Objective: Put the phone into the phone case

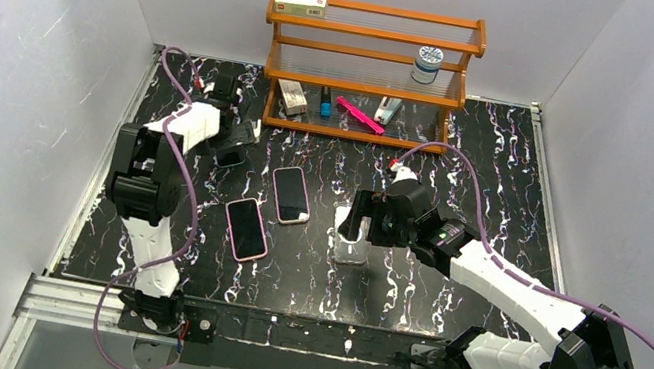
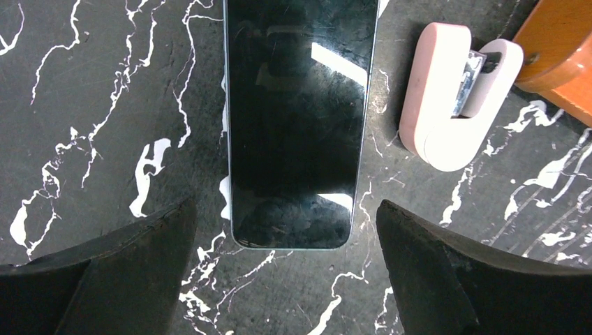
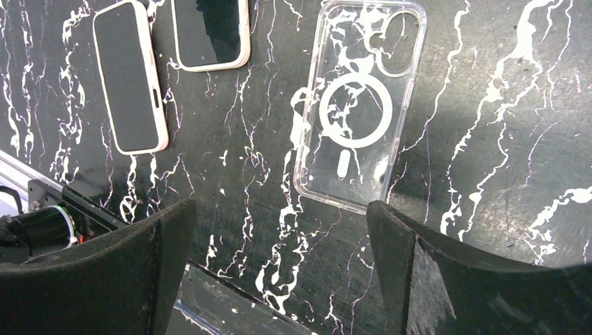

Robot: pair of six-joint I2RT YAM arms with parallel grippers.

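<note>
Both spread, left tool [image 2: 285, 209] over phone [image 2: 297, 118], right tool [image 3: 279, 207] over clear case [image 3: 359, 105]

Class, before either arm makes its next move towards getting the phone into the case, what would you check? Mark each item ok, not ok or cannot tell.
1. Left gripper open above the phone: ok.
2. Bare phone lying flat, screen up: ok.
3. Pink stapler not touching the phone: ok, though it lies close beside it.
4. Right gripper open: ok.
5. Clear case empty and flat on the table: ok; open side up: cannot tell.
6. Cased phones apart from the clear case: ok.
</note>
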